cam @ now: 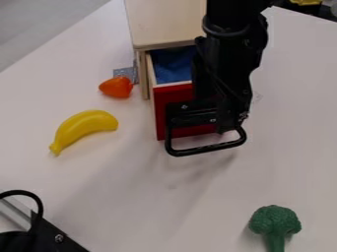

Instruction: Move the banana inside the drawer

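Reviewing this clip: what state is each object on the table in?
Drawer: open, pulled partly out.
Banana: lying outside the drawer, not yet moved in.
Orange toy: lying beside the cabinet.
Broccoli: lying loose, away from the drawer.

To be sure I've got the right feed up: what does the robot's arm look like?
The arm is black, with rounded, blocky housings, small silvery screws and what looks like a thin dark cable. At its lower end sits a black bar bent into a loop, the drawer's handle.
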Robot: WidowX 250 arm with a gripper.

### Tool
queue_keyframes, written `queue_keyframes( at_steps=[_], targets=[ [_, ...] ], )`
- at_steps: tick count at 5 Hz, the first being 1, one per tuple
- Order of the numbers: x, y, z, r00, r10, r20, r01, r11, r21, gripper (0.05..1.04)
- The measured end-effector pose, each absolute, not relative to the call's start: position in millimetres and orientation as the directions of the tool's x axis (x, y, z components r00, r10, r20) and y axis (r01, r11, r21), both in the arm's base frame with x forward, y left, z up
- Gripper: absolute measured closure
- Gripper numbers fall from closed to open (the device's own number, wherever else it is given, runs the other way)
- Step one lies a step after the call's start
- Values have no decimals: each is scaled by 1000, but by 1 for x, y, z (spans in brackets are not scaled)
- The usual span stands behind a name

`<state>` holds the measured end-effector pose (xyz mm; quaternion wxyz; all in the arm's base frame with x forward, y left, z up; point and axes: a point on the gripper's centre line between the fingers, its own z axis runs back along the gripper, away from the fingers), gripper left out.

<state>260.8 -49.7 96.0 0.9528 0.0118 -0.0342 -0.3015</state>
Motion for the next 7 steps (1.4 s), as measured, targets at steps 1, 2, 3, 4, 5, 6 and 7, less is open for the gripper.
queue_keyframes(
  at_steps=[1,2,3,4,5,6,7],
  targets=[
    [258,-50,89,817,-575,35,574,818,31,84],
    [257,-48,86,837,-546,39,545,838,23,85],
    [256,-44,86,864,-500,56,500,866,9,84],
    [255,-39,95,894,-437,98,441,897,-20,84],
    [252,-33,105,915,-384,123,390,920,-26,85],
    [246,-21,117,939,-312,147,321,946,-47,84],
    [239,-2,124,958,-241,158,252,966,-51,84]
  ],
)
